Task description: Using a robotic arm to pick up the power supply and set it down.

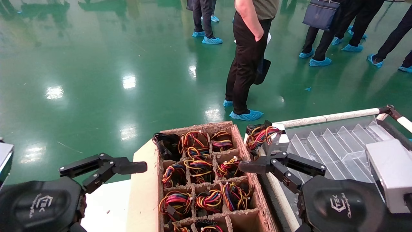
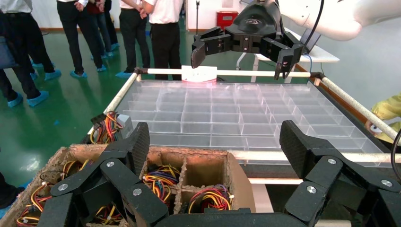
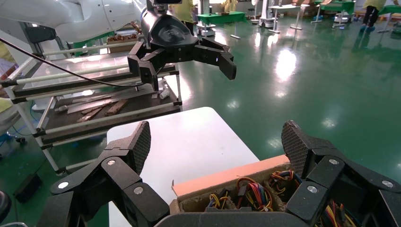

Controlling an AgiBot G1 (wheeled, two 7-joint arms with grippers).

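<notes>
Head cam looks down and forward over the cardboard tray (image 1: 206, 180). Each wrist cam sits right behind its own fingers, facing the other arm; all three share the tray.

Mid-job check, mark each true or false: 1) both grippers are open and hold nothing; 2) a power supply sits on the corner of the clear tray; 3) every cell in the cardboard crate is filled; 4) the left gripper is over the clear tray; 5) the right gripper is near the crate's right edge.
1) True. The left gripper and right gripper are both open, with nothing between the fingers.
2) True. One power supply with its wire bundle rests at the corner of the clear tray nearest the crate.
3) False. The cardboard crate has at least one empty cell.
4) False. It is left of the crate, over the white table.
5) True.
</notes>
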